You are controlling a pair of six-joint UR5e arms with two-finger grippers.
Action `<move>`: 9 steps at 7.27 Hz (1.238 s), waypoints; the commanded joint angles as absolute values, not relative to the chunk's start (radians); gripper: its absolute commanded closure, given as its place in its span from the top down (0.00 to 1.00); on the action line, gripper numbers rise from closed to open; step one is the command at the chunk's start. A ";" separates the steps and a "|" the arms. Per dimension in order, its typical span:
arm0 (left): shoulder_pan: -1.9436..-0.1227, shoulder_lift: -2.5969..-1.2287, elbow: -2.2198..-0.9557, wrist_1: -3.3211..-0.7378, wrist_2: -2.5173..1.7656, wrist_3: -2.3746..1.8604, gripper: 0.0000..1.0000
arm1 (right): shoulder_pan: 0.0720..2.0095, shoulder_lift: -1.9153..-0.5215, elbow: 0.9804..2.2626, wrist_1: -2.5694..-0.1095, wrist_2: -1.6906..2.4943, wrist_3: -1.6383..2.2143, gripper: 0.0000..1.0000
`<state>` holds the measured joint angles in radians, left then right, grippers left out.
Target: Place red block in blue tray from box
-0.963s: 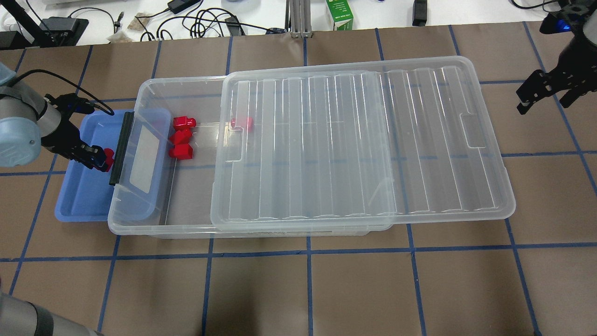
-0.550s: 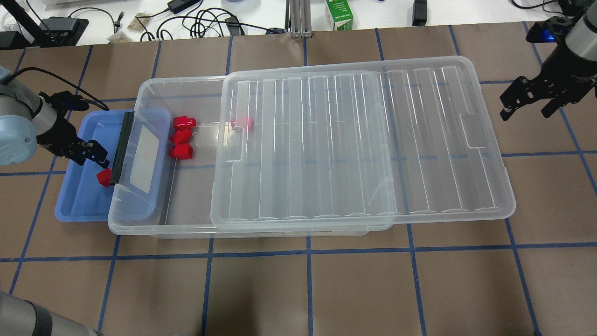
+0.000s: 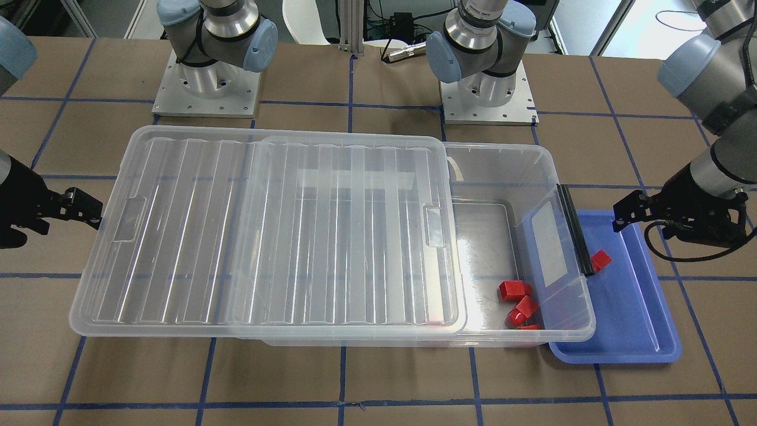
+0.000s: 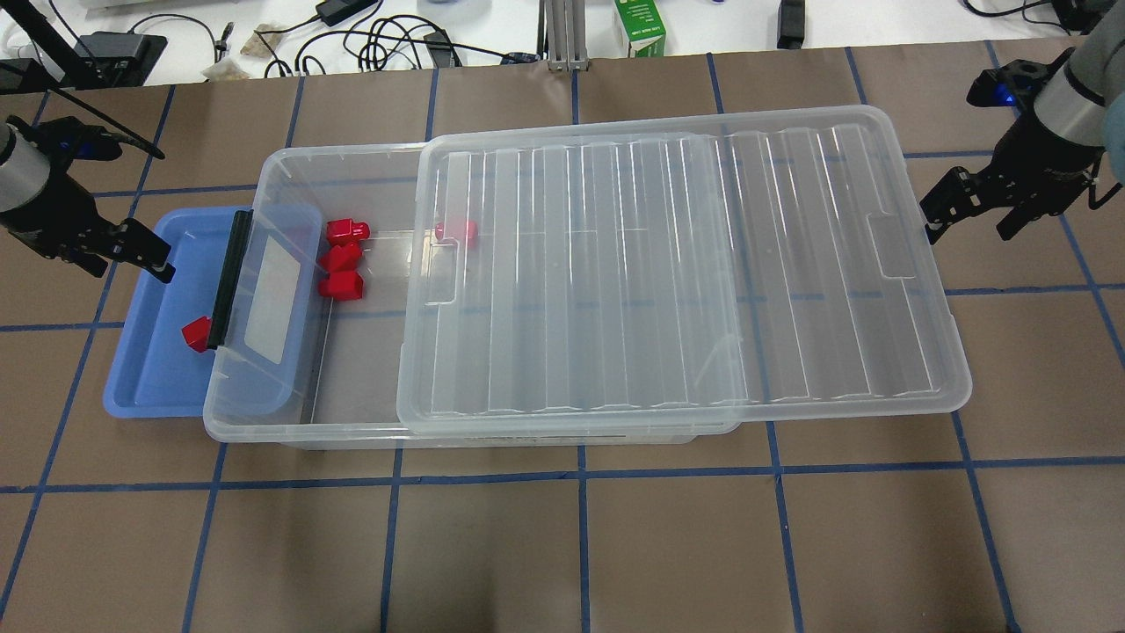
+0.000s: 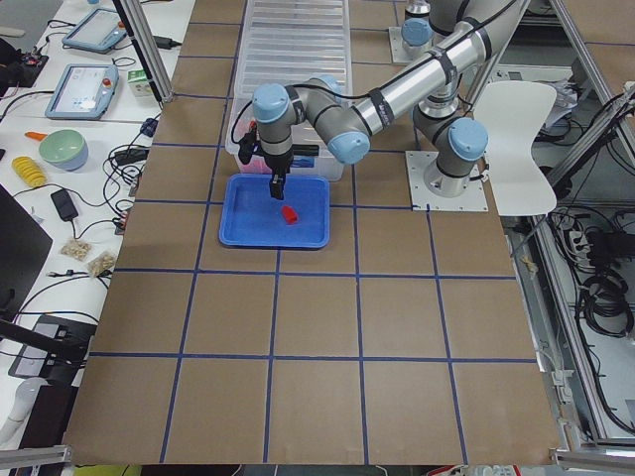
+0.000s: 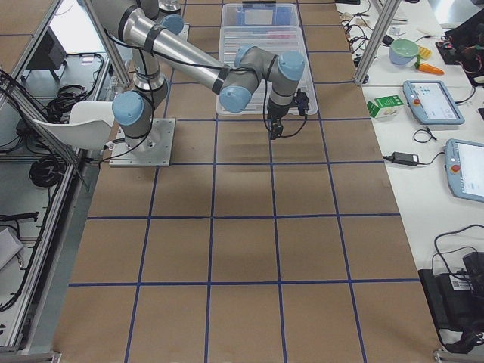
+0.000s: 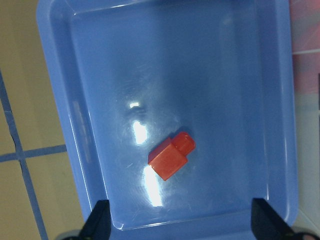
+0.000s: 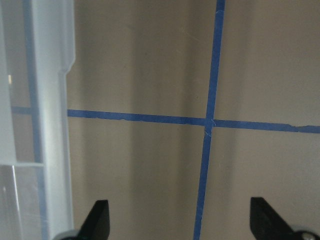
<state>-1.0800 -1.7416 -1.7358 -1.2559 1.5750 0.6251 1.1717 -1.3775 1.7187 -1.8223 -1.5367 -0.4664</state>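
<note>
One red block [image 4: 196,334] lies loose in the blue tray [image 4: 149,378], next to the box's black latch bar [image 4: 227,281]. It also shows in the left wrist view [image 7: 171,155] and the front view [image 3: 601,260]. My left gripper [image 4: 123,261] is open and empty, raised over the tray's far left rim [image 7: 182,225]. The clear box [image 4: 264,431] holds three more red blocks [image 4: 341,258] and one under the half-slid lid [image 4: 685,264]. My right gripper [image 4: 971,224] is open and empty, just off the lid's right edge [image 8: 182,222].
The box's left end overlaps the tray's right side. The lid overhangs the box to the right. Cables and a green carton [image 4: 640,26] lie at the table's far edge. The two arm bases [image 3: 485,89] stand behind the box in the front view.
My left gripper opened and let go of the red block, which dropped into the tray; the gripper then drew up and away to the left. My right gripper moved left toward the lid's edge.
</note>
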 commanded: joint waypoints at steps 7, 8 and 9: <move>-1.552 -1.563 -1.548 -1.548 1.649 0.081 1.00 | 1.319 -1.387 1.723 -1.830 -1.536 -0.262 1.00; -1.568 -1.574 -1.548 -1.548 1.661 0.074 1.00 | 1.336 -1.385 1.723 -1.830 -1.534 -0.255 1.00; -1.589 -1.577 -1.548 -1.546 1.655 0.045 1.00 | 1.357 -1.387 1.721 -1.832 -1.537 -0.191 1.00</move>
